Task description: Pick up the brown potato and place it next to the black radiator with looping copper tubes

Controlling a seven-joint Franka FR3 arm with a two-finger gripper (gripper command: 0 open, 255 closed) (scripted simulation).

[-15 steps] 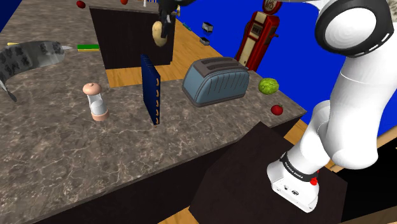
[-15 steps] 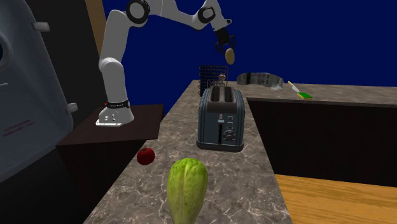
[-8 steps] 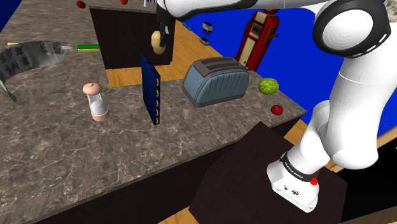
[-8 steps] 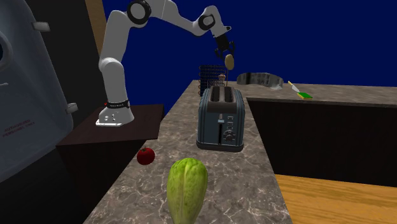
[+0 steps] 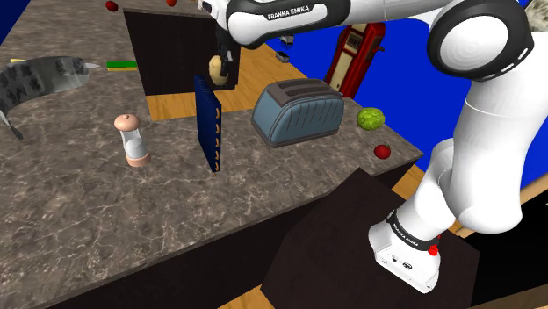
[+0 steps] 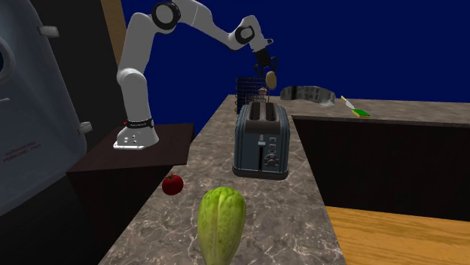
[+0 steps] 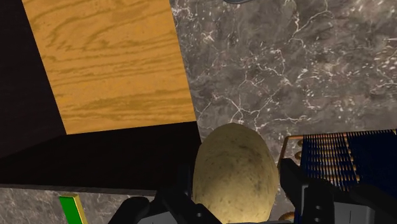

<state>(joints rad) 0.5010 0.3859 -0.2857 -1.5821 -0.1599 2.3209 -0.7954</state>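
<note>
Potato (image 5: 216,67), tan and speckled, hangs in the air, clasped between the fingers of the end effector (image 5: 223,70). The pick-up looks done, and setting it down beside the radiator is what remains. In the shoulder view, from the left, the dark radiator (image 5: 209,123) stands upright on the marbled surface (image 5: 88,211). The potato is above it, near its far end, and the toaster (image 5: 299,110) comes next. The white arm (image 5: 479,149) rises from its stand at the right and stretches leftward, hand pointing down.

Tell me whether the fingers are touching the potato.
Touching. In the wrist view the black fingers clasp the potato from both sides, and the shoulder view shows it held in mid-air.
</note>
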